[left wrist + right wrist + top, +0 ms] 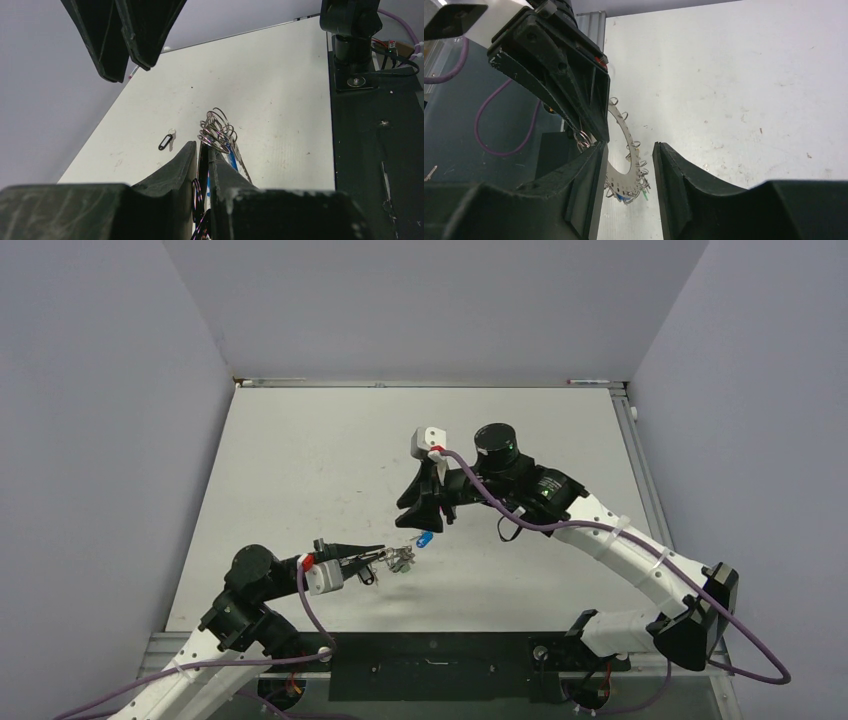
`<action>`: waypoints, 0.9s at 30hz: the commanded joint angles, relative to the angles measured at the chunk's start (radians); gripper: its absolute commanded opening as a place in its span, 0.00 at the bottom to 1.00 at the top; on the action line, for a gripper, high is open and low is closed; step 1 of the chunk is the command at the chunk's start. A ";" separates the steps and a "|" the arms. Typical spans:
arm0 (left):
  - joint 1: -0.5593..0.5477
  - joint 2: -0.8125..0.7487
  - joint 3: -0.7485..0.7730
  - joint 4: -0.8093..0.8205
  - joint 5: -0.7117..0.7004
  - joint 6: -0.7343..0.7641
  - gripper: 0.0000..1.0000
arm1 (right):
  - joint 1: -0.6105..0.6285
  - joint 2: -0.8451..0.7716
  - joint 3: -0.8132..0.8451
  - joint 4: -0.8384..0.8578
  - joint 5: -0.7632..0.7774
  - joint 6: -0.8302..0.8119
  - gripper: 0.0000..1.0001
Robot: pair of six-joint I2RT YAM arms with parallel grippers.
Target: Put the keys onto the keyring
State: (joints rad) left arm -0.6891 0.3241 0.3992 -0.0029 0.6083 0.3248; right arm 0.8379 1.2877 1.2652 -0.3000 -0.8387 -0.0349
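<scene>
My left gripper (385,557) is shut on the keyring (402,560), a flat grey metal ring held on edge above the table. A bunch of small wire loops (217,131) stands past the left gripper (204,147), with a blue key (231,157) hanging beside them. In the right wrist view the keyring (621,186) curves down beyond the fingers of my right gripper (630,146), which is part open and short of it, blue and green keys (633,197) dangling at its bottom. A blue key (425,538) shows just under the right gripper (425,522). One black-headed key (166,141) lies loose on the table.
The white table (300,460) is walled by grey panels on three sides. A black base plate (380,150) with the right arm's mount runs along the near edge. Purple cables (520,515) trail along both arms.
</scene>
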 commanded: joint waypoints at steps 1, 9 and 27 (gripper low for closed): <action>0.002 -0.009 0.046 0.079 0.027 -0.004 0.00 | 0.023 0.016 -0.012 0.046 -0.031 0.010 0.40; 0.002 -0.006 0.044 0.083 0.030 -0.009 0.00 | 0.067 0.058 -0.012 0.016 -0.009 -0.009 0.40; 0.007 -0.018 0.035 0.092 0.032 -0.020 0.00 | 0.093 0.098 -0.033 -0.006 0.038 -0.015 0.39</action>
State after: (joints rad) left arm -0.6861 0.3161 0.3992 0.0036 0.6189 0.3141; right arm 0.9176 1.3907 1.2308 -0.3264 -0.8082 -0.0402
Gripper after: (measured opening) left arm 0.080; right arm 0.389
